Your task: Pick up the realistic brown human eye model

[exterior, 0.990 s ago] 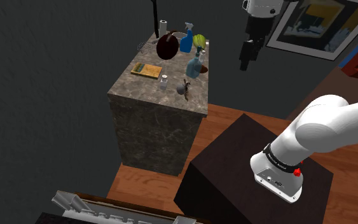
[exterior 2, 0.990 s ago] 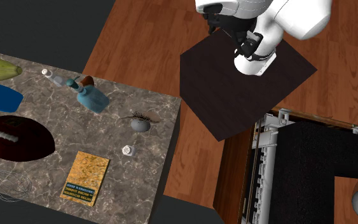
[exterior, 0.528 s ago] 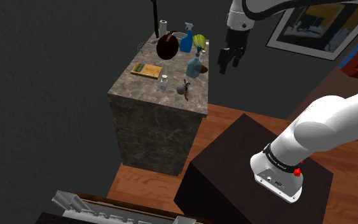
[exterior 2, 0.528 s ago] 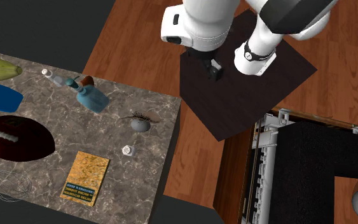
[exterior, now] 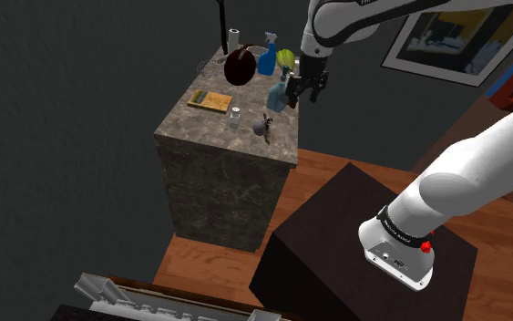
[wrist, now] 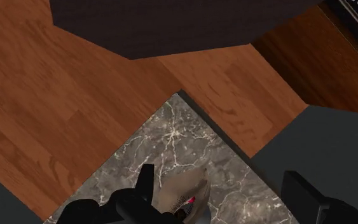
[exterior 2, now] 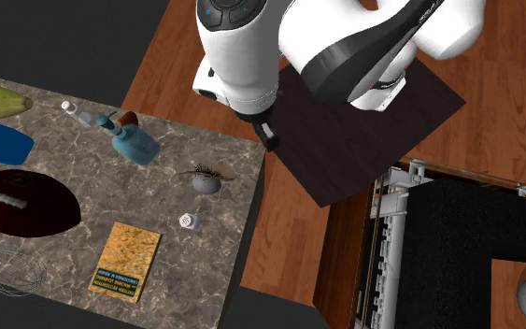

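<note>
The eye model [exterior 2: 205, 178] is a small grey ball with dark lashes. It lies near the marble counter's [exterior: 218, 178] corner closest to the stand, also seen as the eye model [exterior: 263, 128]. My gripper [exterior 2: 268, 138] hangs in the air over that edge of the counter, a little beyond the eye and not touching it. From the shoulder, the gripper [exterior: 307, 89] shows beside the blue flask [exterior: 280, 94]. In the wrist view the gripper [wrist: 225, 197] is open, its fingers [wrist: 145, 184] wide apart, with the grey eye model [wrist: 182, 191] on the marble below, close to one finger.
On the counter stand the blue flask [exterior 2: 135, 145], a dark red football [exterior 2: 22, 201], a yellow book [exterior 2: 125, 259], a small white salt shaker, a blue spray bottle [exterior: 267, 59] and a wire whisk [exterior 2: 8, 271]. The dark stand [exterior: 336, 246] sits on wooden floor beside the counter.
The arm has swung from above the stand toward the counter, moving left and down in the shoulder view. The gripper now hangs over the counter's edge. Nothing on the counter has moved.
</note>
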Controlling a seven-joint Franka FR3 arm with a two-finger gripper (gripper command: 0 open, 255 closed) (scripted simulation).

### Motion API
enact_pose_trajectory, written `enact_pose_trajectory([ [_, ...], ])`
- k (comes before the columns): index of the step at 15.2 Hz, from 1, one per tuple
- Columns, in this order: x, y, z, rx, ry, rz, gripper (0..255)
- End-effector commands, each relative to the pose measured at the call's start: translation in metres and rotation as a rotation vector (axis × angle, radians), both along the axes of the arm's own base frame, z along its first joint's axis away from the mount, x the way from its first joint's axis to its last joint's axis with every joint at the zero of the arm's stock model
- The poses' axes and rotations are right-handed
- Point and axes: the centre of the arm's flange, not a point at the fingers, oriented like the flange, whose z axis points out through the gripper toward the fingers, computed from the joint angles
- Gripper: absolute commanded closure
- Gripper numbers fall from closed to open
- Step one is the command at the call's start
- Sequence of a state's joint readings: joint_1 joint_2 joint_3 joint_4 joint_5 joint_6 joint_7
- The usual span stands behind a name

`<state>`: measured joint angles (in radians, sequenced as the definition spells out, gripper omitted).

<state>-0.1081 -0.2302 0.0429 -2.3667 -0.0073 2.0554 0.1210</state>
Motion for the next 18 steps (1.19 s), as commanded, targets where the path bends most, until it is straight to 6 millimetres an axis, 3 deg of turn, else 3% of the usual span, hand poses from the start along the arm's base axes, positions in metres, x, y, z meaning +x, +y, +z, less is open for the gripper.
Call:
enact_pose_trajectory([
  [1,0.020,-0.008,-0.017,0.010,-0.014,-0.040,0],
  [16,0.152,-0.083,-0.132,0.084,-0.107,-0.333,0],
  [18,0.162,-0.091,-0.141,0.090,-0.115,-0.358,0],
])
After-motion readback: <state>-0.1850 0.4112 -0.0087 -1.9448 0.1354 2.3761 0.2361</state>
